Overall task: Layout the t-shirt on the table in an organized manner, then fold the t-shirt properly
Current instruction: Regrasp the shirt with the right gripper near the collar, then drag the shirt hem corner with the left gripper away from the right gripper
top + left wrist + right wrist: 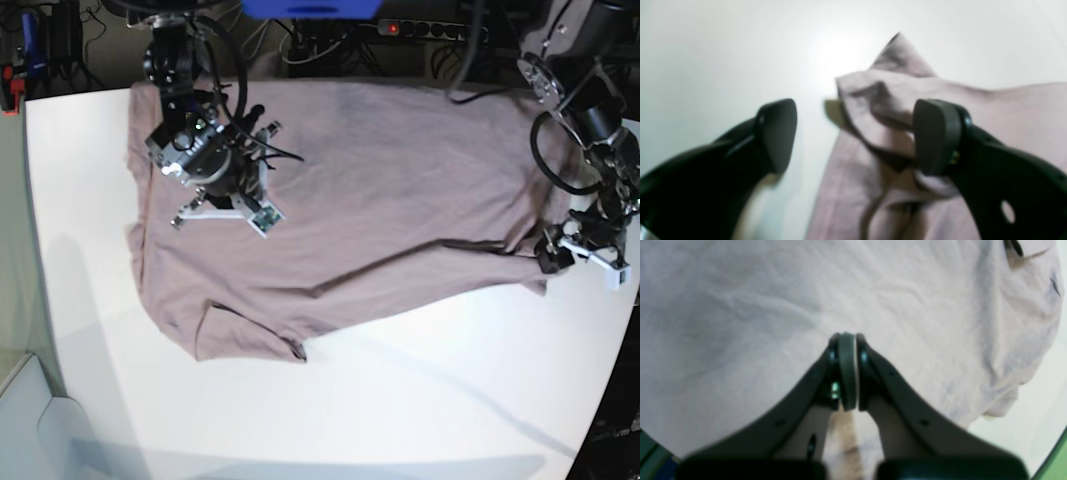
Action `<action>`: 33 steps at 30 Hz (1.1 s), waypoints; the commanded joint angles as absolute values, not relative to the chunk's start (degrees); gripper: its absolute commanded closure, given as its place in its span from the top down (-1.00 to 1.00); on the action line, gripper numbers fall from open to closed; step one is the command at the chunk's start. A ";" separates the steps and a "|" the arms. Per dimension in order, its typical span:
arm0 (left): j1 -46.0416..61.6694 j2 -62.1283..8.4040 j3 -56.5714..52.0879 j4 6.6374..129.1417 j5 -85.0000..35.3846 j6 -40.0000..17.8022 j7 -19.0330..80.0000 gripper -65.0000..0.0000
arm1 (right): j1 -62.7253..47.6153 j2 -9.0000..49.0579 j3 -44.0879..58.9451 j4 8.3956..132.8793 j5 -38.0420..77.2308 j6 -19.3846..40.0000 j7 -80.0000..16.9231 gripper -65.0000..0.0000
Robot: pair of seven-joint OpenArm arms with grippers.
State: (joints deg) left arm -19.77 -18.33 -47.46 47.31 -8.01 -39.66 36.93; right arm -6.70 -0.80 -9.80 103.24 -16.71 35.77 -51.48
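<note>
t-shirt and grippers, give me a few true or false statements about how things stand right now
1. The left gripper has its jaws spread apart. True.
2. The left gripper is clamped on the t-shirt. False: its jaws are open, with a crumpled edge of the cloth lying by one finger.
3. The right gripper has its jaws together. True.
4. The t-shirt is folded into a neat rectangle. False: it lies spread across the table, wrinkled, with a corner turned over at the near edge.
5. The right gripper hangs over bare table, away from the cloth. False: the right wrist view shows it over the shirt fabric.
</note>
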 commanded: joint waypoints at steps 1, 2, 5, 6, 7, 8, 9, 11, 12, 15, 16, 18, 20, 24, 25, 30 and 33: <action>-21.23 -19.56 -47.43 47.96 -9.01 -40.00 34.68 0.62 | -6.02 -0.92 -9.80 104.13 -16.40 35.56 -50.68 -1.00; -21.23 -19.56 -47.43 47.69 -9.01 -40.00 34.15 0.62 | -6.02 -0.92 -9.80 104.13 -16.40 35.56 -50.68 -1.00; -21.23 -19.56 -46.29 47.16 -9.27 -40.00 33.27 0.60 | -6.11 -0.92 -9.80 104.13 -16.40 35.56 -50.68 -1.00; -21.23 -19.56 -45.05 47.16 -9.36 -40.00 33.27 0.54 | -6.11 -0.92 -9.80 104.13 -16.40 35.56 -50.68 -1.00; -21.23 -19.56 -44.18 47.16 -9.36 -40.00 33.27 0.43 | -6.11 -0.92 -9.80 104.13 -16.40 35.56 -50.68 -1.00; -21.23 -19.56 -43.74 47.25 -9.36 -40.00 33.27 0.30 | -6.11 -0.92 -9.80 104.13 -16.40 35.56 -50.68 -1.00; -21.23 -19.56 -43.56 47.25 -9.36 -40.00 33.19 0.15 | -6.11 -0.92 -9.80 104.13 -16.40 35.56 -50.68 -1.00; -21.23 -19.56 -43.47 47.16 -9.36 -40.00 33.19 -0.18 | -6.11 -0.92 -9.80 104.13 -16.40 35.56 -50.68 -1.00; -21.32 -19.56 -43.47 47.16 -9.36 -40.00 33.19 -0.33 | -6.11 -0.92 -9.80 104.13 -16.40 35.56 -50.68 -1.00; -21.32 -19.56 -43.47 47.43 -9.36 -40.00 33.19 -0.51 | -6.11 -0.92 -9.80 104.13 -16.40 35.56 -50.68 -1.00; -21.32 -19.56 -43.47 47.78 -9.36 -40.00 33.19 -0.51 | -6.11 -0.92 -9.80 104.13 -16.40 35.56 -50.68 -1.00; -21.32 -19.47 -43.47 47.78 -9.36 -40.00 33.19 -0.52 | -6.11 -0.92 -9.80 104.13 -16.40 35.56 -50.68 -1.00; -21.32 -19.47 -43.47 47.87 -9.45 -40.00 33.19 -0.52 | -6.11 -0.92 -9.80 104.13 -16.40 35.56 -50.68 -1.00; -22.02 -19.56 -43.47 50.77 -9.45 -40.00 33.63 -0.68 | -6.02 -0.92 -9.80 102.29 -16.40 35.56 -50.68 -1.00; -22.11 -19.47 -43.47 52.09 -9.45 -40.00 33.71 -0.77 | -6.02 -0.92 -9.80 101.49 -16.40 35.56 -50.59 -1.00; -25.45 -18.33 -43.21 55.25 -9.01 -40.00 33.80 -0.98 | -6.64 -0.92 -9.71 99.12 -16.40 35.56 -47.87 -1.00; -28.26 -18.07 -43.21 54.02 -9.01 -40.00 33.36 -0.99 | -6.90 -0.92 -9.71 99.12 -16.40 35.56 -47.87 -1.00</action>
